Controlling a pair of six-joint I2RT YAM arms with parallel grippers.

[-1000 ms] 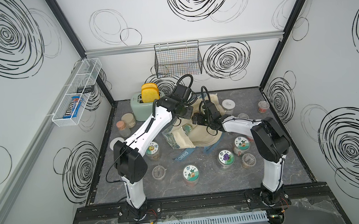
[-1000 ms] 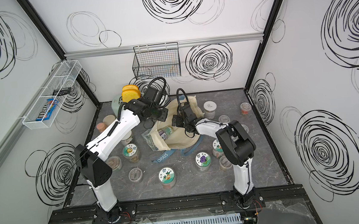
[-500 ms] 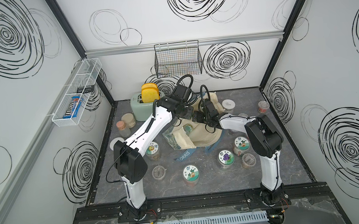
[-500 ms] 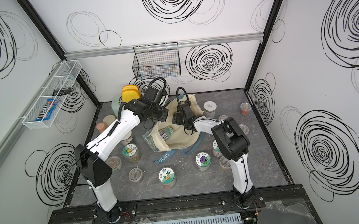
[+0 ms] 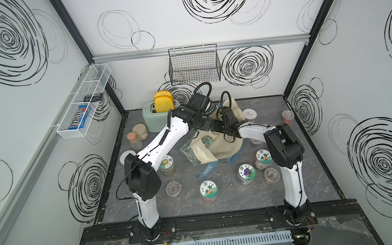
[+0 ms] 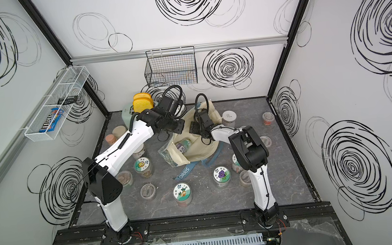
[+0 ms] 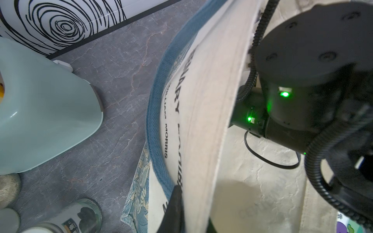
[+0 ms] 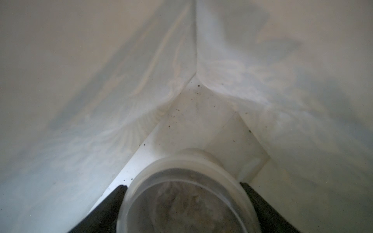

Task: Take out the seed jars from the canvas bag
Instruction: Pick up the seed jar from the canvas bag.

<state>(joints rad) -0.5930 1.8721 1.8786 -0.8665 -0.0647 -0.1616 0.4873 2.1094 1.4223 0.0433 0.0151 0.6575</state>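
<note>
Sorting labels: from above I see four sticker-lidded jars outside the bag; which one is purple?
The jar in front of the canvas bag, standing between two orange-picture lids; the fourth shows yellow.

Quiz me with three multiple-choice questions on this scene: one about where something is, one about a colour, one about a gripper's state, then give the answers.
1. Where is the clear-lidded jar that the right gripper grips? A in a wall basket; B inside the canvas bag; C on the floor rail.
2. What colour are the slices in the toaster? A yellow; B red; C black.
3. The left gripper is: A wide open; B shut on a jar; C shut on the bag's rim.
Answers: 1 B, canvas walls surround it in the right wrist view; 2 A, visible in both top views; 3 C, the left wrist view shows it pinching the canvas edge.
</note>
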